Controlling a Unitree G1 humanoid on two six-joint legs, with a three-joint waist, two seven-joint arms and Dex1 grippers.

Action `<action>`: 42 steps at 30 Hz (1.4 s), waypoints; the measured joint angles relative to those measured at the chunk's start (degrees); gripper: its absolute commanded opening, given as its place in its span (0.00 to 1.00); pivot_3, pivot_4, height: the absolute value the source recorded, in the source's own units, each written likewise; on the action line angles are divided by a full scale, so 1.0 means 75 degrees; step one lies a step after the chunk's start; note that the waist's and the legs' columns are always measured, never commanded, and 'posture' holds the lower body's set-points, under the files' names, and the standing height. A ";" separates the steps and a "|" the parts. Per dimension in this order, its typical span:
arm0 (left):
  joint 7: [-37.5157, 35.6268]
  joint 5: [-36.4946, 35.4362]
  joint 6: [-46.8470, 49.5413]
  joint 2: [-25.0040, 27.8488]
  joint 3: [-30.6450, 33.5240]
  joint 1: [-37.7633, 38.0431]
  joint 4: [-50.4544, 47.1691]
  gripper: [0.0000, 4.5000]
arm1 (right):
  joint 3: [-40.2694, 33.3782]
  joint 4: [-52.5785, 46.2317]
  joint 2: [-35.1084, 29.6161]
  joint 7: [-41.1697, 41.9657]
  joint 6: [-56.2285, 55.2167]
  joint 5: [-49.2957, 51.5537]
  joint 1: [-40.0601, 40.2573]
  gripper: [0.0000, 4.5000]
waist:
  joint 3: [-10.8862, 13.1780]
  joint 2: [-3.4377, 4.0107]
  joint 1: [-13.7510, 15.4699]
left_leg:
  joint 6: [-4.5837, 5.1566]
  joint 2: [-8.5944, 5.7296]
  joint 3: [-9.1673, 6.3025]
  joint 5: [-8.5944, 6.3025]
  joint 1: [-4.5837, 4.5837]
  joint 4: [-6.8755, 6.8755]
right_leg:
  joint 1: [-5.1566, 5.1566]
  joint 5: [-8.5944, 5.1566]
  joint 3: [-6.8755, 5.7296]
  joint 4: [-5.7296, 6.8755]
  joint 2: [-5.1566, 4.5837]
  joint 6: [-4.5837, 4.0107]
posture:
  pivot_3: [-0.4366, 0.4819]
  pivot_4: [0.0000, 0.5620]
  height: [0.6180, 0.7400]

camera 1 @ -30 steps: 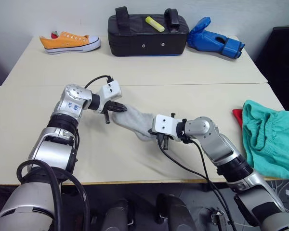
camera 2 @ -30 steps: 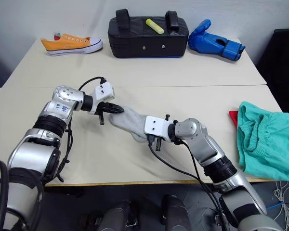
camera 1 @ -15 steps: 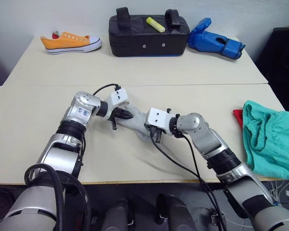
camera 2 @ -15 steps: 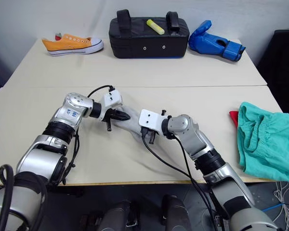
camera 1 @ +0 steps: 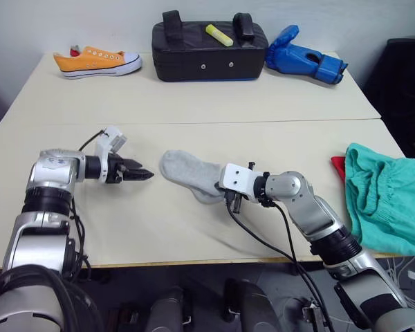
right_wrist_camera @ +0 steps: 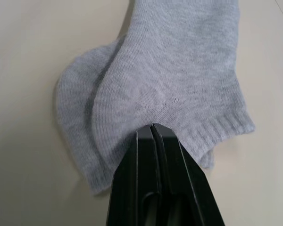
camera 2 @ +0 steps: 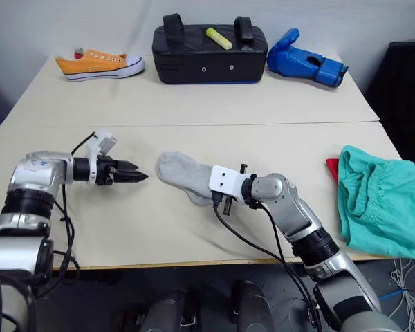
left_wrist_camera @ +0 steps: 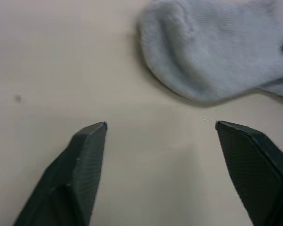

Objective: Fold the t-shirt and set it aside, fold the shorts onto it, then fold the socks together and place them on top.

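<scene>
The light grey socks lie one on the other on the table's middle. My right gripper is shut on their cuff end, its closed fingers pinching the edge of the knit. My left gripper hovers low over the table a short way left of the socks' toe end, its fingers wide apart with nothing between them. The teal shorts lie crumpled at the right edge. A corner of the red t-shirt pokes out from under them.
Along the far edge of the table stand an orange sneaker, a black bag with a yellow marker on top, and a blue boxing glove. A seam runs across the table.
My left gripper let go of the socks' toe end, opened wide and drew back to the left. The socks now lie flat, still pinched by my right gripper, which shifted slightly right.
</scene>
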 measured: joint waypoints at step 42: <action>0.3712 -0.2161 0.3878 -0.1413 0.1657 -0.1311 0.0961 0.99 | -0.0021 -0.0460 -0.0071 0.0153 0.0189 0.0104 0.0348 0.00 | -0.0021 -0.0008 0.0004 | -0.0037 -0.0003 -0.0002 -0.0018 0.0021 -0.0011 | 0.0009 -0.0001 0.0003 0.0003 0.0003 0.0000 | 0.48 0.27 1.00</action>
